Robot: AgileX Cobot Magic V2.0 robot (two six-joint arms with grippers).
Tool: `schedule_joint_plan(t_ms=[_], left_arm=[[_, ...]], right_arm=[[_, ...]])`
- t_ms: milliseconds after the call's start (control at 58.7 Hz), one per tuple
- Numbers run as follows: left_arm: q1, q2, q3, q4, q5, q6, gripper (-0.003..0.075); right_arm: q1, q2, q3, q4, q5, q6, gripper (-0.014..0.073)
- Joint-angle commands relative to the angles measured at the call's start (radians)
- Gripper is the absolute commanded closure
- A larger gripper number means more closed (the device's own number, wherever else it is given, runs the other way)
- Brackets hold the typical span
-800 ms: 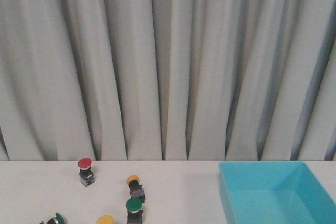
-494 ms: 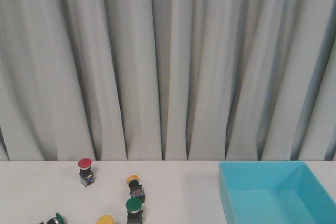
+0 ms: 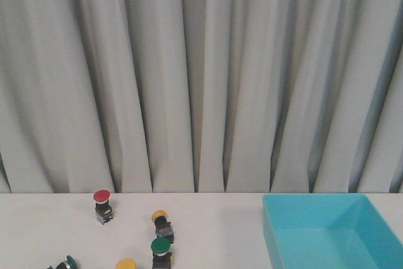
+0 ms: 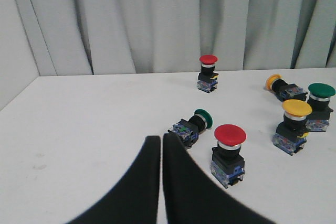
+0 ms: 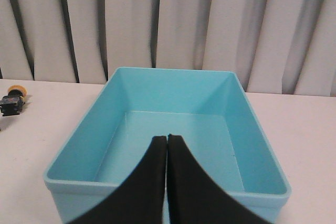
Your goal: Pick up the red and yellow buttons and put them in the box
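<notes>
In the left wrist view my left gripper (image 4: pixel 161 138) is shut and empty above the white table. A red button (image 4: pixel 229 153) stands upright just beside it. A second red button (image 4: pixel 208 73) stands farther off; it also shows in the front view (image 3: pixel 102 205). One yellow button (image 4: pixel 293 125) stands upright and another (image 4: pixel 280 86) lies on its side, the lying one also in the front view (image 3: pixel 161 221). My right gripper (image 5: pixel 167 138) is shut and empty, over the near wall of the empty turquoise box (image 5: pixel 131 90), which sits at the front view's right (image 3: pixel 277 244).
A green button (image 4: pixel 192 127) lies on its side just past my left fingertips. Another green button (image 4: pixel 319 105) stands upright by the yellow ones, also in the front view (image 3: pixel 161 251). A grey curtain (image 3: pixel 201 80) hangs behind the table. A yellow cap (image 3: pixel 125 264) shows at the front view's lower edge.
</notes>
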Motion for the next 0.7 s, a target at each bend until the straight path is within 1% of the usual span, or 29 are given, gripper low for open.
schedule_joint_plan(t_ms=[0, 272, 358, 409, 494, 511, 562, 613, 647, 681], left_arm=[[-0.005, -0.014, 0.001, -0.010, -0.068, -0.010, 0.0726], [-0.005, -0.014, 0.001, -0.009, -0.097, -0.008, 0.0726], [-0.005, -0.014, -0.008, -0.009, -0.140, -0.008, 0.0726], [-0.005, -0.014, -0.009, -0.009, -0.225, -0.008, 0.0726], [-0.005, -0.014, -0.009, -0.009, -0.419, -0.010, 0.0726], [-0.005, -0.014, -0.009, -0.009, -0.475, -0.010, 0.0726], [-0.005, -0.014, -0.009, -0.009, -0.608, -0.010, 0.0726], [-0.005, -0.011, -0.009, -0.009, -0.757, -0.010, 0.0726], [-0.005, -0.011, -0.013, -0.010, -0.825, -0.011, 0.0726], [-0.005, -0.010, -0.027, -0.011, -0.844, -0.011, 0.0726]], right_arm=[[-0.007, -0.018, 0.014, -0.010, -0.072, -0.003, 0.0602], [-0.007, -0.018, 0.014, -0.010, -0.072, -0.003, 0.0602], [-0.007, -0.018, 0.014, -0.010, -0.090, -0.007, 0.0602], [-0.007, -0.018, 0.014, -0.010, -0.141, -0.007, 0.0602], [-0.007, -0.018, 0.014, 0.017, -0.251, 0.005, 0.0602], [-0.007, -0.018, 0.013, 0.023, -0.271, 0.014, 0.0602], [-0.007, -0.018, 0.005, 0.050, -0.372, 0.025, 0.0602], [-0.007, -0.018, -0.015, 0.050, -0.471, 0.029, 0.0602], [-0.007, -0.017, -0.036, 0.044, -0.544, 0.028, 0.0602], [-0.007, -0.007, -0.058, 0.023, -0.617, 0.025, 0.0602]])
